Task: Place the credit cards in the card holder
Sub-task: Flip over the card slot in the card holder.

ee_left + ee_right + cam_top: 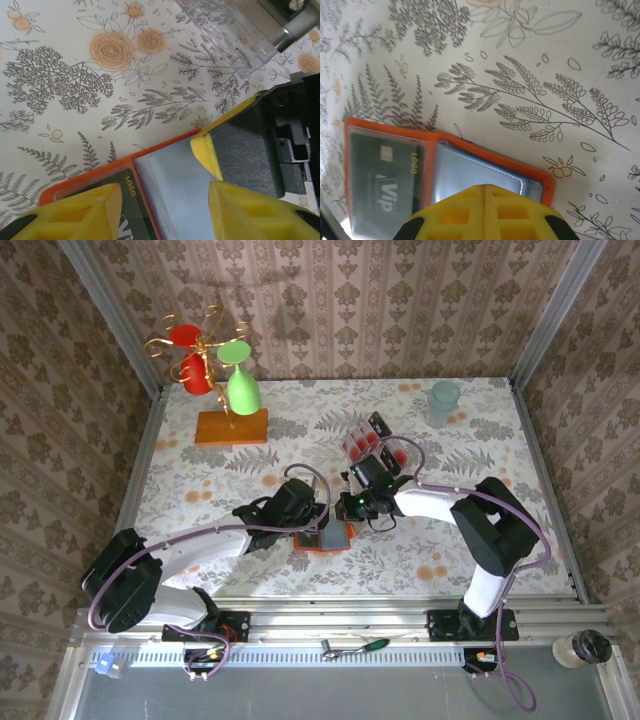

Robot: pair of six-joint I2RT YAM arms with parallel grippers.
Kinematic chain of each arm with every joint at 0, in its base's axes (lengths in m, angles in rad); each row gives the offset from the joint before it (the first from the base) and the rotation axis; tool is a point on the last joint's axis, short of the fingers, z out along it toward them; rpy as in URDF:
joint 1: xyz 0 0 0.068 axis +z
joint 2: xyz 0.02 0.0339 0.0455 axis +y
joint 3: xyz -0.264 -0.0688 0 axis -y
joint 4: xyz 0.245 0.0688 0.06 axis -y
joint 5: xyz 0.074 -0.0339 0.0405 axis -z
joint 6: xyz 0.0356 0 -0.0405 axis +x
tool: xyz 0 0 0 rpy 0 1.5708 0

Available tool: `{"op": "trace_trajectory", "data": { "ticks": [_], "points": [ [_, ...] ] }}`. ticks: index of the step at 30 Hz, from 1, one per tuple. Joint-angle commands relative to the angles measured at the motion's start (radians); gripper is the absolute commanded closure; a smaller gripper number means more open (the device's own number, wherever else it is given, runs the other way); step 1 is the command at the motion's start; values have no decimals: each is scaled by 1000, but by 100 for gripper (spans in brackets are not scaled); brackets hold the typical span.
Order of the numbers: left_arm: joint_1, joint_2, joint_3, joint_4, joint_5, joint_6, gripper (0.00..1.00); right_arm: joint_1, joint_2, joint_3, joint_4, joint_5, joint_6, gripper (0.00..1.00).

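Note:
The orange-red card holder (325,540) lies open on the table between both arms. Its grey inner side (470,172) faces up, and a dark card (380,185) marked "VIP" and "LOGO" sits in its left pocket. My right gripper (484,192) is shut, its yellow tips pressed together on the grey pocket. My left gripper (165,200) is open just above the holder (100,172), one finger over the dark card (131,200), the other beside the right gripper's tip (206,152). Loose pink and black credit cards (365,440) lie farther back on the table.
An orange block with a gold wire stand (232,427) carrying red and green glasses is at the back left. A pale green cup (444,400) stands at the back right. A clear plastic piece (225,30) on my right arm hangs above the table.

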State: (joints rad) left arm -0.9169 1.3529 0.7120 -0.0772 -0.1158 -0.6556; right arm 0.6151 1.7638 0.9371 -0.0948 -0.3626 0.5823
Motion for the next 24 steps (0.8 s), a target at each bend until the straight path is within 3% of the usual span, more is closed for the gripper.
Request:
{"op": "trace_trajectory", "data": {
  "ticks": [1, 24],
  "points": [
    [-7, 21, -22, 42, 37, -12, 50, 0, 25, 18, 1, -33, -7, 96],
    [-8, 111, -65, 44, 24, 69, 49, 48, 70, 11, 46, -39, 34, 97]
  ]
}}
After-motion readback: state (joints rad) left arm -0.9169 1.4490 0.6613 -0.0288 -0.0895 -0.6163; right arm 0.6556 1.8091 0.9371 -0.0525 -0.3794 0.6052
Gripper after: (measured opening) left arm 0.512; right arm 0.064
